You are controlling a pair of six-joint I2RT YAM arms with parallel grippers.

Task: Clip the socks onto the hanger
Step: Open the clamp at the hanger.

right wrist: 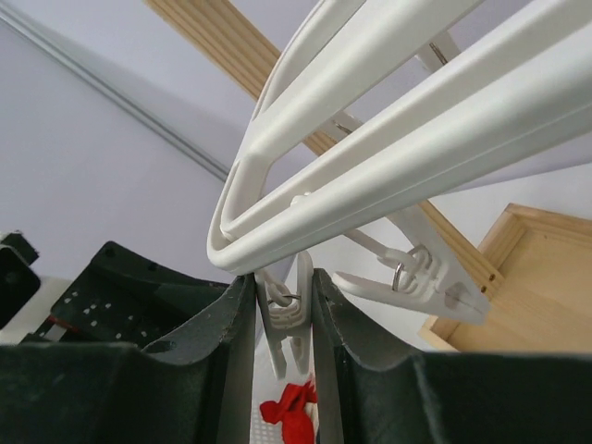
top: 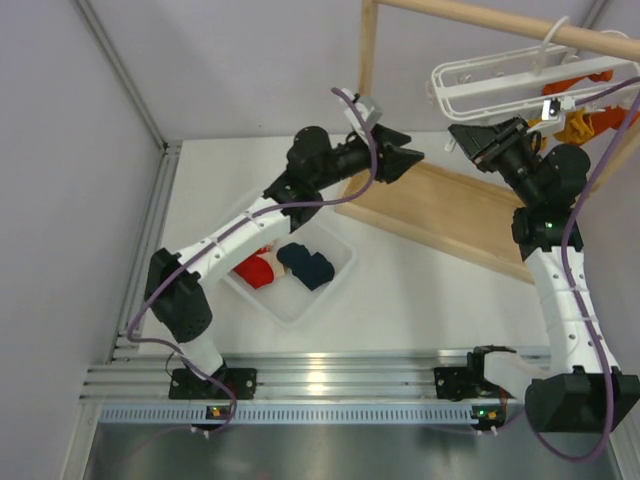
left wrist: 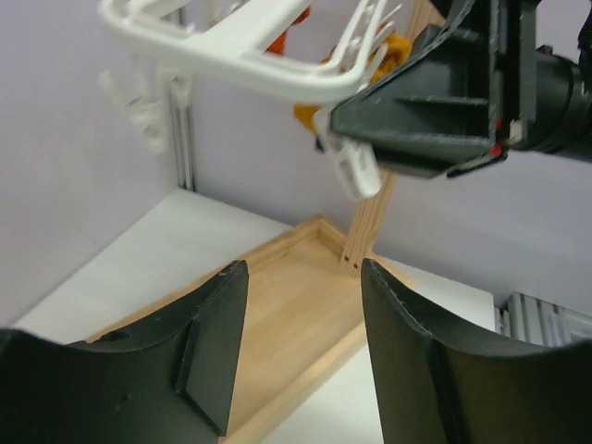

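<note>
The red sock (top: 257,268) and the navy sock (top: 307,264) lie side by side in a clear bin (top: 335,285). The white hanger (top: 520,80) hangs from the wooden rack's rail at the upper right. My right gripper (top: 470,140) is raised at the hanger's left corner. In the right wrist view it (right wrist: 285,296) is shut on a dangling white clip (right wrist: 298,319) under the hanger frame (right wrist: 370,157), with the red sock (right wrist: 291,412) far below. My left gripper (top: 410,160) is open and empty, held above the rack's base and facing the right gripper (left wrist: 435,111).
The light wooden rack has a flat base tray (top: 440,205) and a top rail (top: 500,20). Orange and yellow socks (top: 590,115) hang on the hanger's right side. A second loose clip (right wrist: 416,273) dangles beside the held one. Grey walls close in left and back.
</note>
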